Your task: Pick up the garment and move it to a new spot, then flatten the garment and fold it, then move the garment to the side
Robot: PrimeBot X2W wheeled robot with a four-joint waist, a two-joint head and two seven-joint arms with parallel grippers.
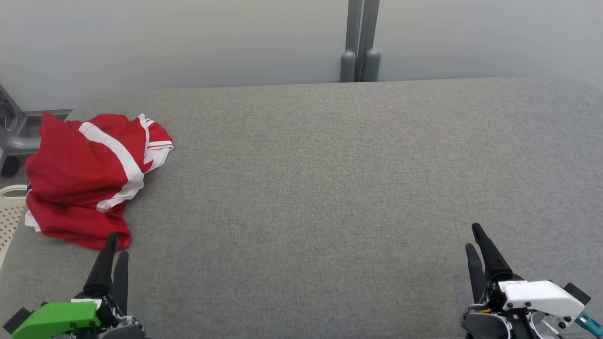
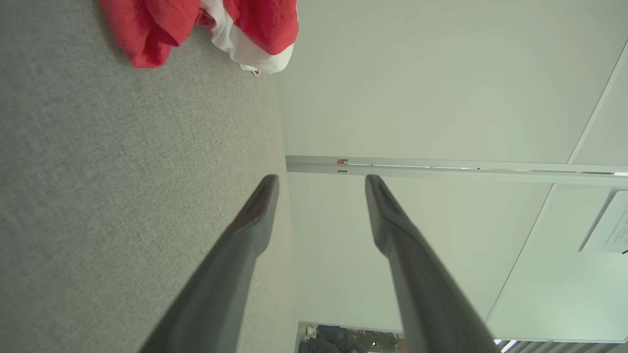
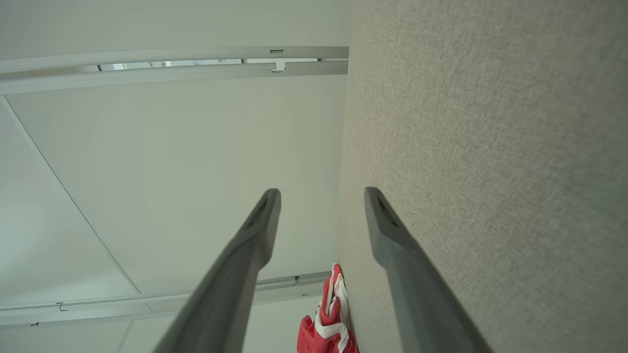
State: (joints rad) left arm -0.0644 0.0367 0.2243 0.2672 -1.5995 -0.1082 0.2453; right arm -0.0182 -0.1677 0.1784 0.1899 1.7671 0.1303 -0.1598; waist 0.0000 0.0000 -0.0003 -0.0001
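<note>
At 9 o'clock on the table point(image 1: 330, 188), the garment point(image 1: 89, 179) lies crumpled, unlifted. Left gripper point(image 1: 118, 245), 7 o'clock, and right gripper point(image 1: 472, 236), 5 o'clock, stand open, empty; no step done yet.

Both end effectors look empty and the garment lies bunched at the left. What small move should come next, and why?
Probably ease the left end effector forward onto the near edge of the crumpled red garment with white stripes. It stands open, short of the cloth on the grey fabric-covered table; the right end effector is far off.
</note>
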